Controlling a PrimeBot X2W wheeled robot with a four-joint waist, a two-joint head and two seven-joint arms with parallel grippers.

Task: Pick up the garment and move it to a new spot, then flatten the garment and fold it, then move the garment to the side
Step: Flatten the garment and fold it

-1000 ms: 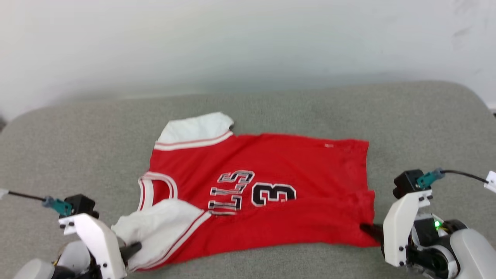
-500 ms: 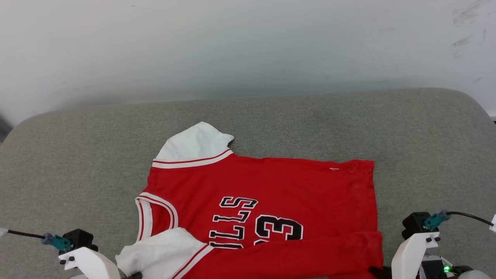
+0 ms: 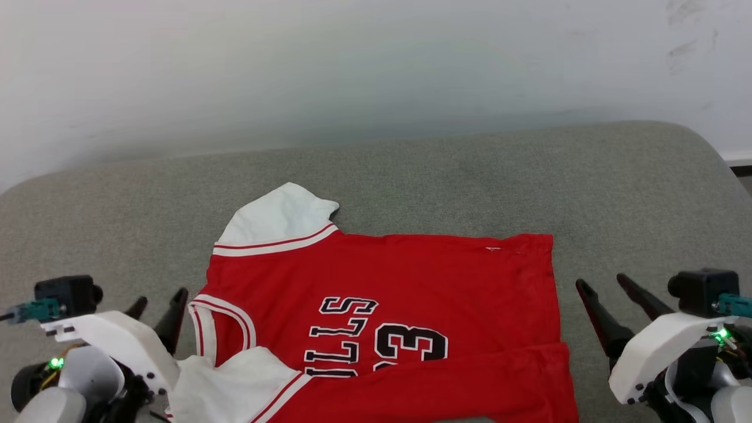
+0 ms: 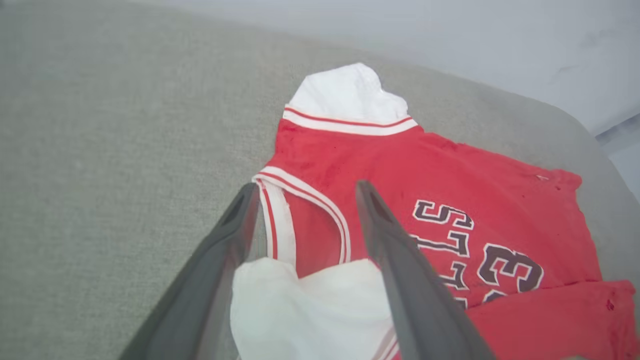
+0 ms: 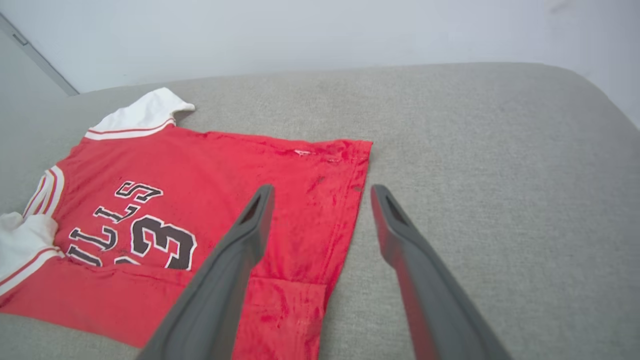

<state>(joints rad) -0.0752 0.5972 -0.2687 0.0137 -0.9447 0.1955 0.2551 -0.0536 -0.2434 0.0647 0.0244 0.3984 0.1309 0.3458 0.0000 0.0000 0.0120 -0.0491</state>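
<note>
Released a moment ago, the garment [image 3: 411,276] lies flat on the grey padded surface [image 3: 470,170], its near edge folded over; left gripper [image 3: 158,301] and right gripper [image 3: 602,283] flank it, jaws apart and empty; first fold appears done, with more folding ahead.

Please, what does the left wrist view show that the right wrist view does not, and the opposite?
Left wrist view: the left gripper, jaws open, the near white sleeve seen between them. Right wrist view: the right gripper, jaws open, the hem seen between them. Both: the garment lying on the grey cushion, with its far white sleeve and the number 3.
</note>
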